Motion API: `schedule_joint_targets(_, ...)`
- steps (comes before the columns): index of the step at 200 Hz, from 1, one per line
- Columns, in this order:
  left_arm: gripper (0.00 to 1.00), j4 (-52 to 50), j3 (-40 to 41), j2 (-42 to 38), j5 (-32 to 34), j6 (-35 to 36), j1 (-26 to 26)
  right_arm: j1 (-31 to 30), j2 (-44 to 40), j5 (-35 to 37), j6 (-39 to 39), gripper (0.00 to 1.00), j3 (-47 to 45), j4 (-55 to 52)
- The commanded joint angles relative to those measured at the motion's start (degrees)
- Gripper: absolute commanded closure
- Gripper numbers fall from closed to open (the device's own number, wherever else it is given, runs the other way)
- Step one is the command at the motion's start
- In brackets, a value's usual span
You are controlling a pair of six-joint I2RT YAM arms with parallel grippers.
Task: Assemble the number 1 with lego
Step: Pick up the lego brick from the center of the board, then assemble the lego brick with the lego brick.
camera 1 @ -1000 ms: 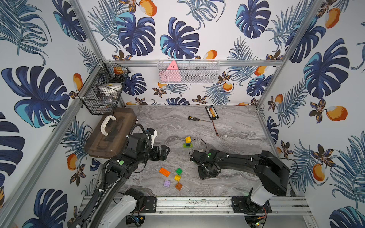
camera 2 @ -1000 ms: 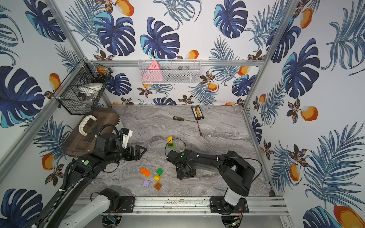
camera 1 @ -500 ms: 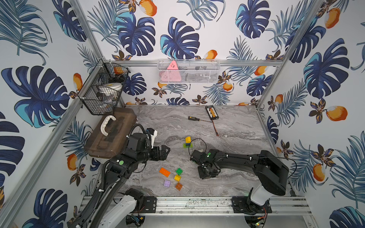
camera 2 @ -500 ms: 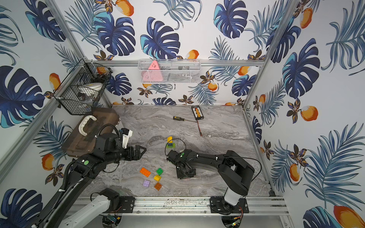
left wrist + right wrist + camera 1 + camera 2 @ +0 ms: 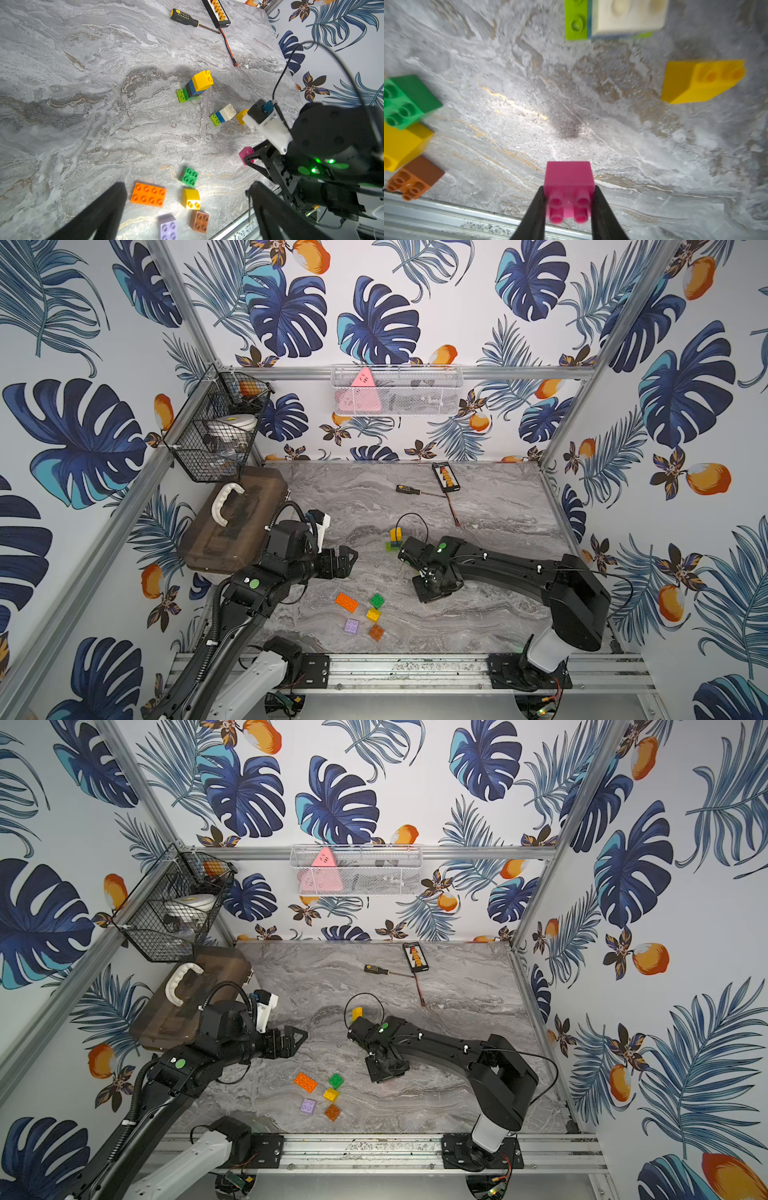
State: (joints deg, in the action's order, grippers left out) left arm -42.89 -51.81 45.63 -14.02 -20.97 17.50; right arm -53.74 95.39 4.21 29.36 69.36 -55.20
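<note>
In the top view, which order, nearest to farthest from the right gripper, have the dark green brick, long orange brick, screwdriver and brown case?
From the right gripper, shut on a pink brick, in a top view:
1. dark green brick, beside it toward the left arm
2. long orange brick, just past the green one
3. screwdriver, near the back wall
4. brown case, far left
</note>
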Motion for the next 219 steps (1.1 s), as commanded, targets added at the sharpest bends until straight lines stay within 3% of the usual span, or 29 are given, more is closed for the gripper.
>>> schedule_joint_targets(1, 0.01, 0.8, -0.3, -0.3, 0.1, 0.1, 0.1, 3.9, -1.3, -0.6, -7.6, 0.81, 3.4, -4.6)
schedule_joint_targets(25, 0.01, 0.9, -0.3, -0.1, -0.2, 0.1, 0.1, 8.7, -1.6, -3.6, -11.4, 0.80, 8.3, -5.1)
schedule_joint_targets(60, 0.01, 1.0, -0.3, -0.3, -0.7, 0.1, 0.0, 10.7, 3.8, -0.8, -15.3, 0.81, 17.1, -8.7)
schedule_joint_targets(106, 0.01, 1.1, -0.2, -0.7, -0.7, 0.1, 0.1, 13.5, 9.8, -5.2, -18.9, 0.81, 22.7, -10.1)
schedule_joint_targets(219, 0.01, 1.1, -0.2, -0.2, -0.9, 0.2, 0.0, 13.6, 16.5, -4.2, -21.5, 0.86, 25.3, -10.8)
